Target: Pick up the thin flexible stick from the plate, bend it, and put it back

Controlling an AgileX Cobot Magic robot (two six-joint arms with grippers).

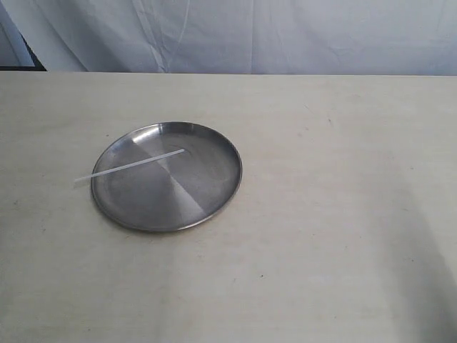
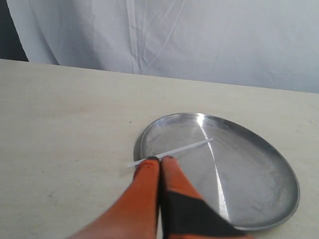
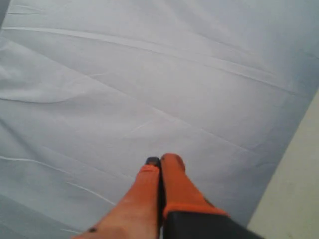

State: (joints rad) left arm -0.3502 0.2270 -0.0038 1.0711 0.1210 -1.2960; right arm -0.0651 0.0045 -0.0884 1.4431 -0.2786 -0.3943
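Note:
The plate (image 1: 187,187) is a round, shiny silver dish lying left of the table's middle. The thin flexible stick (image 1: 128,166) lies straight across it, a whitish strip with one end near the plate's centre and the other poking over the left rim onto the table. Neither gripper shows in the exterior view. In the left wrist view my left gripper (image 2: 160,159) has its orange fingers pressed together with nothing between them, and the stick (image 2: 187,148) and plate (image 2: 244,174) lie beyond the tips. My right gripper (image 3: 160,160) is shut too, facing white cloth.
The beige table (image 1: 335,214) spreads wide around the plate. A wrinkled white cloth backdrop (image 1: 250,36) hangs along the table's far edge. A dark gap (image 1: 32,61) shows at the back left corner.

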